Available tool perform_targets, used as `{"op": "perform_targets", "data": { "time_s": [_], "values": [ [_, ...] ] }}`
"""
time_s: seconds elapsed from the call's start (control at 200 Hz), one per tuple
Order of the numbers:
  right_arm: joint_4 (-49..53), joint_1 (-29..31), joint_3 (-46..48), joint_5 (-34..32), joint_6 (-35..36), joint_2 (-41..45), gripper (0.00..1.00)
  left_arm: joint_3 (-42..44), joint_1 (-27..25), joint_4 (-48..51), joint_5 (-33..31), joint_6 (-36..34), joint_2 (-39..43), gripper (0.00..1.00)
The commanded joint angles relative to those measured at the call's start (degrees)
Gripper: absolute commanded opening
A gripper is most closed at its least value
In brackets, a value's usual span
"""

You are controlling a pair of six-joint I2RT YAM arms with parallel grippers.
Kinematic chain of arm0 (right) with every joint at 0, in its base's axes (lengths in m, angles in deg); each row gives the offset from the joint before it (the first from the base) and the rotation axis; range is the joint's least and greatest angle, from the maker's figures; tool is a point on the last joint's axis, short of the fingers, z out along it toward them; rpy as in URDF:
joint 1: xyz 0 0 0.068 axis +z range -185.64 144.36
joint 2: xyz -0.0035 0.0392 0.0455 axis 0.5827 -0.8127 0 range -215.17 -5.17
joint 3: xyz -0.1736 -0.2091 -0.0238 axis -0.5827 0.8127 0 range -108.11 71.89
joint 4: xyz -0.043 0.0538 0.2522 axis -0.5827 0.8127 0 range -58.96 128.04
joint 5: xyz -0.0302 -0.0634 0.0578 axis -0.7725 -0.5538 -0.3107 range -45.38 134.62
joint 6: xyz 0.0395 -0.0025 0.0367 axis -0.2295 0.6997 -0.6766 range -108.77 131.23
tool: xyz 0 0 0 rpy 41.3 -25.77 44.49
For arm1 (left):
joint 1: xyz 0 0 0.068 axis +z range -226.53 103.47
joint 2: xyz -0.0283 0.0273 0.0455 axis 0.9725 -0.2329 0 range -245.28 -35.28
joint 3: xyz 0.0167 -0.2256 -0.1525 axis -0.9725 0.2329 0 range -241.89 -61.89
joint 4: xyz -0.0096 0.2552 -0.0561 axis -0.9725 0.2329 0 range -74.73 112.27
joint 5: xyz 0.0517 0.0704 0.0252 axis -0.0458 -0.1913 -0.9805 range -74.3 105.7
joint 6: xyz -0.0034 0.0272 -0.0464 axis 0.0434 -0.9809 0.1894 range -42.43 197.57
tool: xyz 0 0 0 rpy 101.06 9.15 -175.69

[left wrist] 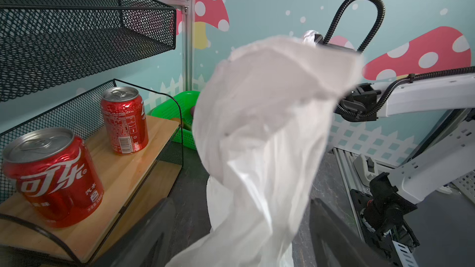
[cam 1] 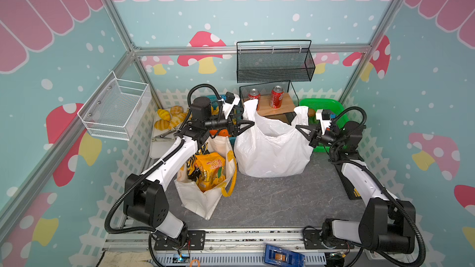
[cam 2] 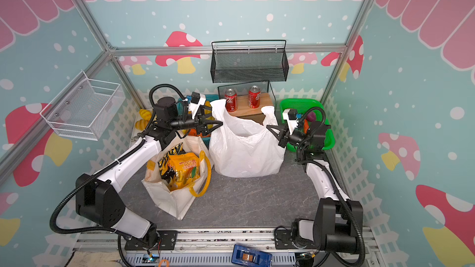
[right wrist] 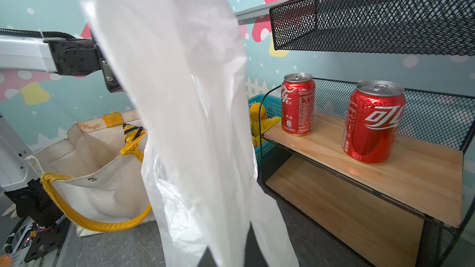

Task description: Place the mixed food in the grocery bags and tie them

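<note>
The white plastic bag (cam 1: 272, 147) (cam 2: 244, 147) stands open at the middle back of the table. My left gripper (cam 1: 248, 125) (cam 2: 217, 125) (left wrist: 239, 209) is open, its jaws wide on either side of the bag's left handle (cam 1: 250, 106). My right gripper (cam 1: 298, 127) (cam 2: 268, 127) (right wrist: 228, 242) is shut on the right handle (cam 1: 302, 111). The cream tote (cam 1: 205, 201) (cam 2: 167, 196) stands under the left arm. It holds the orange-yellow packet (cam 1: 209, 170) and the black-and-yellow packet (cam 1: 191, 165). A purple eggplant (cam 2: 311, 117) lies in the green basket (cam 2: 308, 102).
Two red cans (cam 1: 277, 97) (cam 1: 254, 97) stand on a wooden shelf just behind the bag, under a black mesh basket (cam 1: 275, 62). A white wire basket (cam 1: 115, 109) hangs on the left wall. Yellow pastries (cam 1: 169, 118) and a teal basket (right wrist: 267, 101) of fruit sit at the back left.
</note>
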Motion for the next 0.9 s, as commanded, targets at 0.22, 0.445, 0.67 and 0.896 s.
{"op": "perform_targets", "data": {
  "time_s": [0.22,0.445,0.67,0.896],
  "values": [
    [0.1,-0.3,-1.6,-0.8,-0.5,-0.5,0.00,-1.2,-1.4,-7.5,2.1,3.3,-3.8,0.29],
    [0.8,-0.3,-1.5,-2.2,-4.3,-0.6,0.00,-3.1,-4.2,7.3,-2.3,-10.1,-0.7,0.09],
    [11.9,-0.2,-5.8,-2.6,0.1,-2.5,0.00,-12.5,-12.6,33.9,-12.1,-35.0,-0.4,0.04],
    [19.3,0.0,-8.8,-1.1,6.0,-3.9,0.00,-30.1,-20.9,57.3,-25.6,-50.1,-10.3,0.02]
  ]
}}
